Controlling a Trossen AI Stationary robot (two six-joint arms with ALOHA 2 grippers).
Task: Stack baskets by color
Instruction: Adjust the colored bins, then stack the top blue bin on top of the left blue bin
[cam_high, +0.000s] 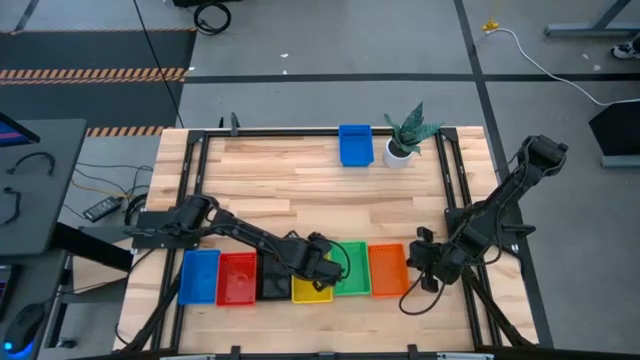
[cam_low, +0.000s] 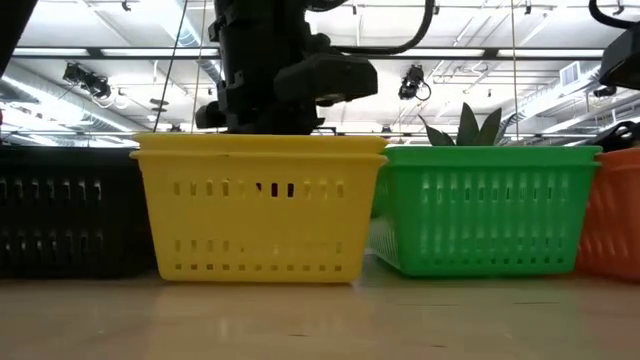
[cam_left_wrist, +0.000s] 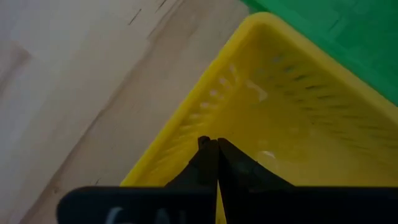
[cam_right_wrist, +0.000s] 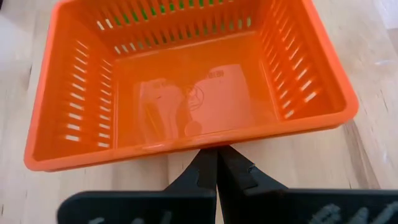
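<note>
**Row almost sorted, one blue basket still apart**

I take the yellow basket (cam_high: 311, 290) as my landmark, in the row along the worktop's (cam_high: 300, 180) near edge. On one side of it sit the black (cam_high: 272, 283), red (cam_high: 237, 279) and blue (cam_high: 200, 277) baskets; on the other the green (cam_high: 351, 269) and orange (cam_high: 387, 270). In the low view the yellow one shows a doubled rim, so I judge it to be two nested already.

My left tool (cam_left_wrist: 213, 147) is over the yellow basket's corner, fingers pressed together and holding nothing; I read that as being about to open for a grasp there. My right tool (cam_right_wrist: 216, 154) waits just outside the orange basket's wall, also closed and empty, likely parked clear of the row.

A second blue basket (cam_high: 355, 144) lies well away from the yellow one, at the far edge beside the plant (cam_high: 408, 133). I reckon it belongs on the blue one.
</note>
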